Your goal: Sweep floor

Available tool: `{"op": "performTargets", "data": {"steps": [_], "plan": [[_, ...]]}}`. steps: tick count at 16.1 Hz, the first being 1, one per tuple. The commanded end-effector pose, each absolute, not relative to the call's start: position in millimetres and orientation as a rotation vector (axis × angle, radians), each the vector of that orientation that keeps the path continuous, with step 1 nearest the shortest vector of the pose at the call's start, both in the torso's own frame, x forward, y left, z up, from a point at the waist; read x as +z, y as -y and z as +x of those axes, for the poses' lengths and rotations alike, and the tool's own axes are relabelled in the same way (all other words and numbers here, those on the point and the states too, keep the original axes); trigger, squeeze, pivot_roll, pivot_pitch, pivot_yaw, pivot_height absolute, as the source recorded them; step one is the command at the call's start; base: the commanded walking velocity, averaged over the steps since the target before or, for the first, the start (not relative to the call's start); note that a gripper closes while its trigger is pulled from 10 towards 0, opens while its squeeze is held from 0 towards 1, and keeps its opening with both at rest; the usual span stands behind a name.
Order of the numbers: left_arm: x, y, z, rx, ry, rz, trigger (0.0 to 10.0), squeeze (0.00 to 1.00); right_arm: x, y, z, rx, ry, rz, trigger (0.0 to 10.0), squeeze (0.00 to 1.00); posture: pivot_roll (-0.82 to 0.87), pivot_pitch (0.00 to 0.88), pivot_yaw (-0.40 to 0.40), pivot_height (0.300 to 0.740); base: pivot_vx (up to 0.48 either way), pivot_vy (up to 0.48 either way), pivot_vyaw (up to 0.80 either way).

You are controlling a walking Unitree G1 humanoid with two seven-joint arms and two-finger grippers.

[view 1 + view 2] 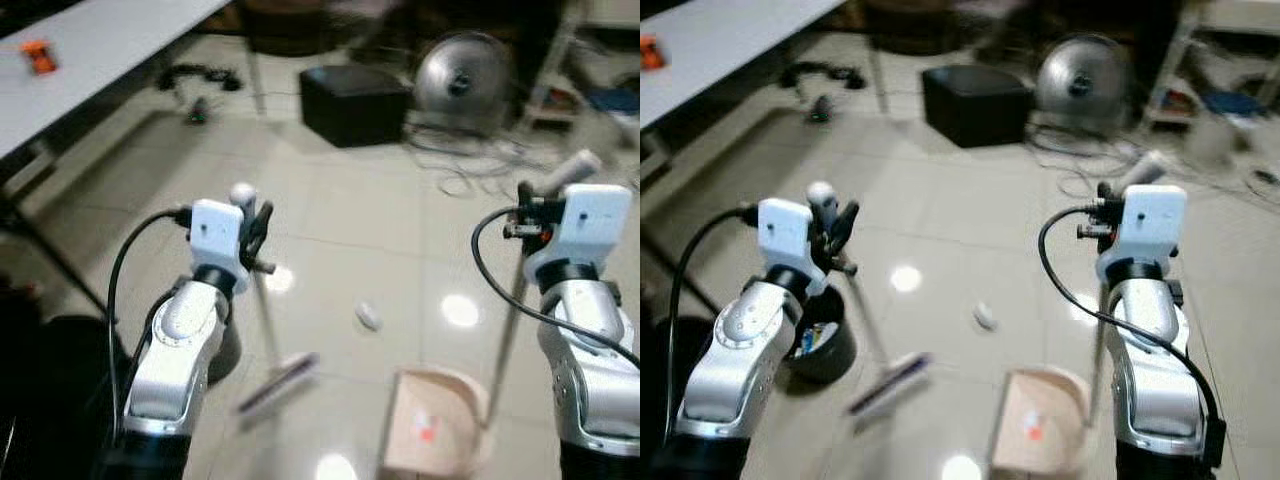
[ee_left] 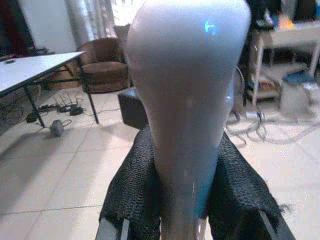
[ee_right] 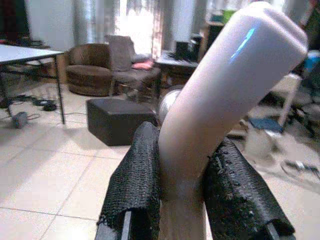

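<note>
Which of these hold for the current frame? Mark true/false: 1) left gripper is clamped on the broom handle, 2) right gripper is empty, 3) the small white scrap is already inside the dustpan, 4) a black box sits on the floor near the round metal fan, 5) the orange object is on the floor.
1) The left gripper is shut on the pale broom handle. True.
2) The right gripper is empty. False: it is shut on the pale dustpan handle.
3) The small white scrap lies inside the beige dustpan. False: it lies on the tile floor, apart from the pan.
4) The black box sits on the floor beside the round metal fan. True.
5) The small orange object is on the floor. False: it lies on the white table.
</note>
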State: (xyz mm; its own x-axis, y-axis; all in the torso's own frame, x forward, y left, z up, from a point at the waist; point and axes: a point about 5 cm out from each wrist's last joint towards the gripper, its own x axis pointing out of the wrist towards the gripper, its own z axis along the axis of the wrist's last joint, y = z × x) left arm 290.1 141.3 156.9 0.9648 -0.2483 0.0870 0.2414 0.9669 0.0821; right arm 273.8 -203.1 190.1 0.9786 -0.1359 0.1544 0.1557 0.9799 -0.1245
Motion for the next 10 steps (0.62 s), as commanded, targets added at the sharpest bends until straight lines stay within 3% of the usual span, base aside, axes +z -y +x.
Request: {"op": "performTargets", "data": {"steps": [1, 4, 10], "plan": [[167.6, -149.7, 291.1, -0.218, 0.143, 0.111, 10.0, 0.0, 197.2, 194.1, 275.4, -0.121, 0.188, -0.112, 10.0, 0.0, -0.06, 0.034, 0.043, 0.74, 0.379, 0.0, 0.0], [165.2, -149.9, 290.4, -0.222, 0.133, 0.12, 10.0, 0.0, 193.3, 195.5, 273.5, -0.137, 0.18, -0.104, 10.0, 0.0, -0.05, 0.034, 0.054, 0.74, 0.379, 0.0, -0.71], [164.8, -153.5, 291.7, -0.194, 0.136, 0.117, 10.0, 0.0, 194.4, 191.0, 276.2, -0.12, 0.187, -0.104, 10.0, 0.0, -0.05, 0.025, 0.038, 0.74, 0.38, 0.0, 0.0]]}}
